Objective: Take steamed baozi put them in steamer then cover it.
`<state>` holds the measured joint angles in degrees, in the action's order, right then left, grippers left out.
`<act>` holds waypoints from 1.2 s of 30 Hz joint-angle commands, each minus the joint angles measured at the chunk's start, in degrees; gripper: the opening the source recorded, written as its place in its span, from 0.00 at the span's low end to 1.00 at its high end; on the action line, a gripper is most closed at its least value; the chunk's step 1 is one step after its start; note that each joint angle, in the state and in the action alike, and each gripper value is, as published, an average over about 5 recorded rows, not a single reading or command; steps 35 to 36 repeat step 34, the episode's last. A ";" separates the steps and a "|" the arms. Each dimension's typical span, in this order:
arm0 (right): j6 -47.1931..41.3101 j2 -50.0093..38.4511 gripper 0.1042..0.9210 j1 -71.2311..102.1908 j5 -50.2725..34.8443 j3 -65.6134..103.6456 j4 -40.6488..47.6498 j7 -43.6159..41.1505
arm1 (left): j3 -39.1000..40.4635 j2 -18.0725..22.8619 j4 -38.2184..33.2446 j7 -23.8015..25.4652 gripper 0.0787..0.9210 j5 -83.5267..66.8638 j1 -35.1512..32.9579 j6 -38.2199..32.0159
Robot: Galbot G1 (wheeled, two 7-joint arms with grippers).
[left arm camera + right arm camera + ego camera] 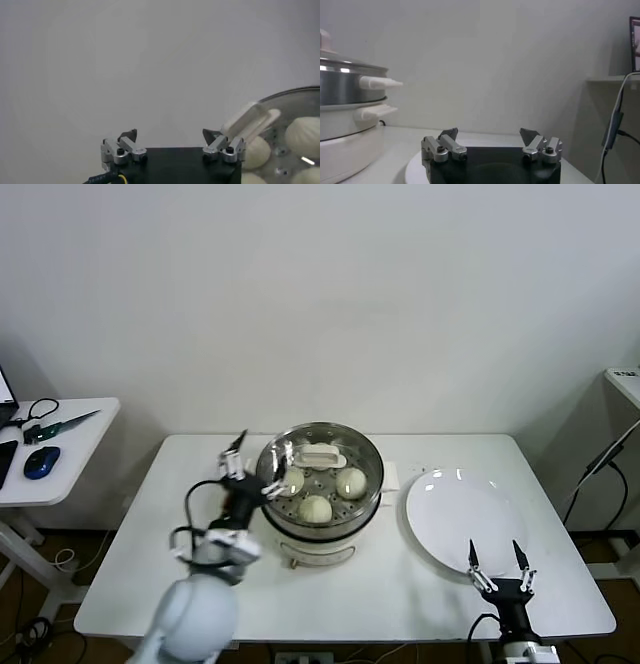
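Note:
The steamer (322, 536) stands mid-table, and the glass cover (360, 446) with its cream handle (321, 455) lies on top of it. Through the glass I see four steamed baozi (315, 508). My left gripper (253, 468) is open just off the steamer's left rim, apart from the cover, with nothing between its fingers. The left wrist view has that gripper (170, 135) open, with the cover handle (250, 120) and baozi (305, 137) beside it. My right gripper (497, 562) hangs open and empty at the near edge of the white plate (455, 509). In the right wrist view that gripper (489, 134) is open, with the steamer (345, 100) off to one side.
The white plate is bare. A small side table (60, 446) at the far left carries a blue mouse (38, 462) and scissors. A cable (600, 469) hangs at the right past the table edge. A white wall stands behind.

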<state>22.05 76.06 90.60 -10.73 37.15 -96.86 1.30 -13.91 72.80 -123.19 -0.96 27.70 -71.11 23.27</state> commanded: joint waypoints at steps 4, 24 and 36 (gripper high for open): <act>-0.73 -0.42 0.88 -0.41 -1.43 -0.80 1.26 0.12 | -19.33 -0.45 -3.11 -6.05 0.88 -29.23 -12.65 -13.14; -2.13 -0.97 0.88 -0.12 -3.12 -1.70 1.46 -0.04 | -21.78 0.27 20.55 -5.55 0.88 -38.94 -22.05 -39.44; -2.06 -0.73 0.88 -0.01 -2.97 -1.91 1.31 -0.16 | -21.45 0.24 21.40 -4.68 0.88 -39.30 -21.54 -39.14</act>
